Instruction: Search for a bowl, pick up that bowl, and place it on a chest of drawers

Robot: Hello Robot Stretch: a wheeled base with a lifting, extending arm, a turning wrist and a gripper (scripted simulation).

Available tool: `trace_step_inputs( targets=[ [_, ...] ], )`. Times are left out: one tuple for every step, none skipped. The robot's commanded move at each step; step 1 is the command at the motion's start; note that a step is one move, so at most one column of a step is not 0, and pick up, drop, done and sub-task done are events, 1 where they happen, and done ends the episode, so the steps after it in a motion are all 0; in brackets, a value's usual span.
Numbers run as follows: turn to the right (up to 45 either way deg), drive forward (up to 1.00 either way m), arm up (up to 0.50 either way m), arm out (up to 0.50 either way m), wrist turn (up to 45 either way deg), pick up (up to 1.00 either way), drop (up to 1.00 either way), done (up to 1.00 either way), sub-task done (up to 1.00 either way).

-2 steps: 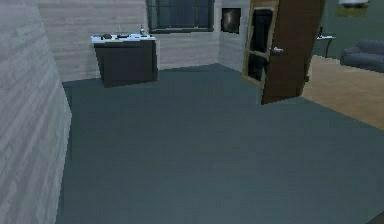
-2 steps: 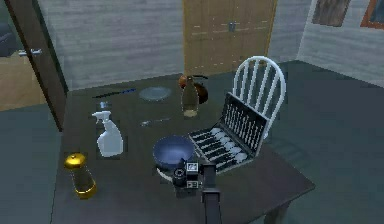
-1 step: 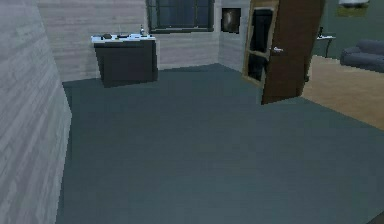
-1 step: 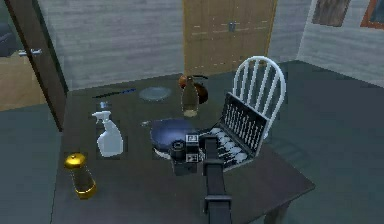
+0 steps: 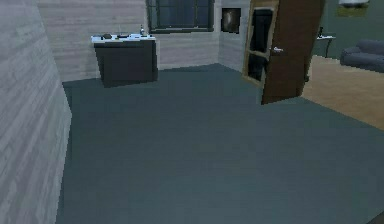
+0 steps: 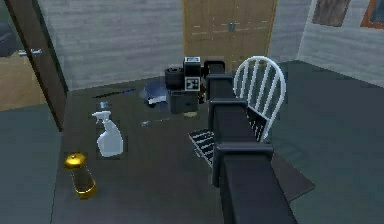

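In the arm side view my arm reaches out over a dark table. At its far end, left of the two white marked squares, is the gripper. A low blue-grey thing lies on the tabletop right at the gripper's end; its shape is too vague to call it a bowl. I cannot tell whether the gripper holds anything. In the forward view a dark low cabinet with a white top stands against the far wall, with small things on it.
On the table stand a white spray bottle and a gold object. A white spindle-back chair is at the table's right. An open wooden door leads to a room with a sofa. The dark floor ahead is bare.
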Motion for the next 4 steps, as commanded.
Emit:
trace_step_inputs(
  targets=[
    [0.0, 0.0, 0.0, 0.0, -45.0, 0.0, 0.0, 0.0, 0.0],
    [0.0, 0.0, 0.0, 0.0, -45.0, 0.0, 0.0, 0.0, 0.0],
    [0.0, 0.0, 0.0, 0.0, -24.0, 0.0, 0.0, 0.0, 0.0],
    [0.0, 0.0, 0.0, -0.3, 0.0, 0.0, 0.0, 0.0, 0.0]
  ],
)
